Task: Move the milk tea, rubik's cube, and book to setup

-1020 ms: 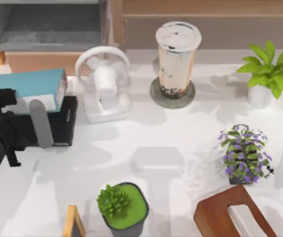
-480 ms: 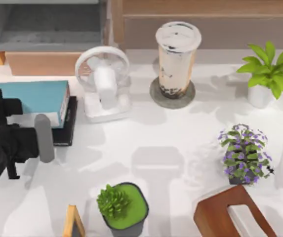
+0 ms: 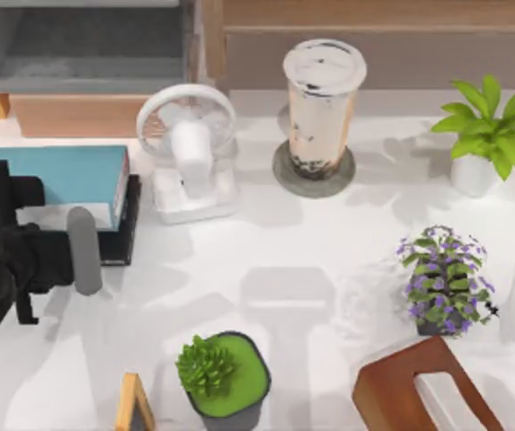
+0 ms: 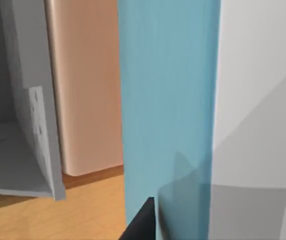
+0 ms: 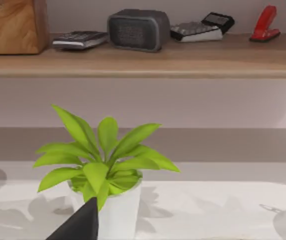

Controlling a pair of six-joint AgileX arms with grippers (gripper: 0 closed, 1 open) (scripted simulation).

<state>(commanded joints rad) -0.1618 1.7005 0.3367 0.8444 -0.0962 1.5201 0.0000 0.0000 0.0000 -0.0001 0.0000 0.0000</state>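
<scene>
Top view has my left gripper [image 3: 64,235] at the table's left edge, right at the near edge of the book [image 3: 55,175]; one grey finger [image 3: 84,250] shows plainly, lying along the table just in front of the book's white page edges, and the black wrist body covers the rest, so I cannot tell how wide the fingers stand or whether they have hold of anything; the book lies flat with its teal cover up, resting on a flat black book [image 3: 122,232] that sticks out beneath it on the right side and the near side; just to the right of both stands a white fan [image 3: 188,148], apart from them; the milk tea [image 3: 322,103] stands upright on a round grey coaster [image 3: 314,172] at the back of the table, right of the fan and well apart from the book; a grey open box [image 3: 86,45] sits behind the book at the back left; on the right side I see a leafy green plant in a white pot [image 3: 489,126], a purple-flowered plant [image 3: 444,278] nearer to me, a green succulent in a dark pot [image 3: 226,377] at the front, and a brown tissue box [image 3: 419,391] at the front right; the left wrist view looks along the teal cover [image 4: 167,110] with the grey box [image 4: 33,125] beside it; the right wrist view faces the leafy plant [image 5: 103,160], with a shelf [image 5: 147,62] behind it carrying a small grey heater [image 5: 138,29] and a red stapler [image 5: 265,22]; my right arm is parked off to the right, and a dark tip of its gripper [image 5: 78,225] shows, its opening I cannot tell.
</scene>
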